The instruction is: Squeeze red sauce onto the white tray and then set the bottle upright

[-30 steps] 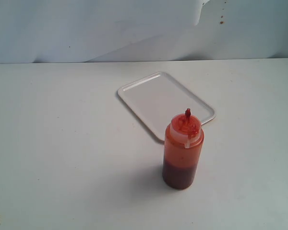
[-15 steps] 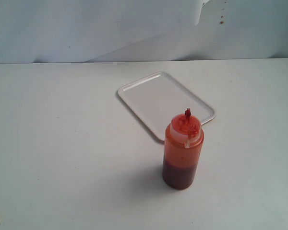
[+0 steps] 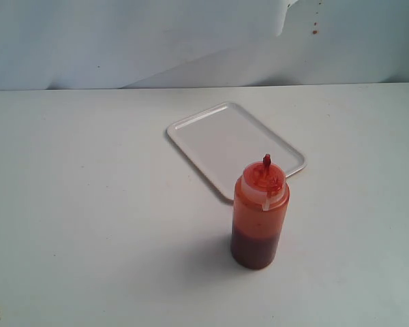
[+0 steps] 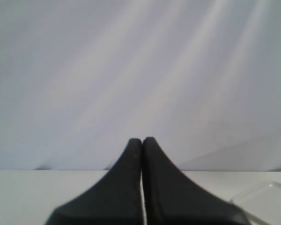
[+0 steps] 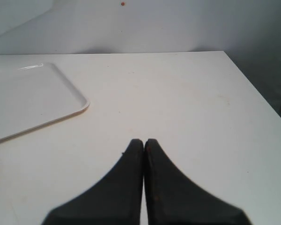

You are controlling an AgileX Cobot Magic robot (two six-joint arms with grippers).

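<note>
Both claws are clenched on nothing: the left claw (image 4: 141, 140) has its 2 jaws pressed together with only the pale wall behind them, and the right claw (image 5: 144, 141) is closed the same way above the bare table (image 5: 187, 93). Neither claw appears in the exterior view, so both are well apart from the work. Compared with 1 second ago, nothing has changed: the bottle (image 3: 259, 214) and the tray (image 3: 211, 136) lie exactly where they were, and no arm has entered the scene. I judge from this that the task has not really begun. The tray is clean, with no red drop on it, and the sauce (image 3: 253, 251) sits as a dark mass in the lower part of the bottle. The bottle stands upright on the table at the near edge of the tray, and its top covers that edge in the exterior view; whether it touches the rim I cannot tell. The right wrist view shows the tray ahead of the right claw and off to one side, so this arm seems better placed to take the bottle. The left wrist view shows only 2 corners of the tray.
</note>
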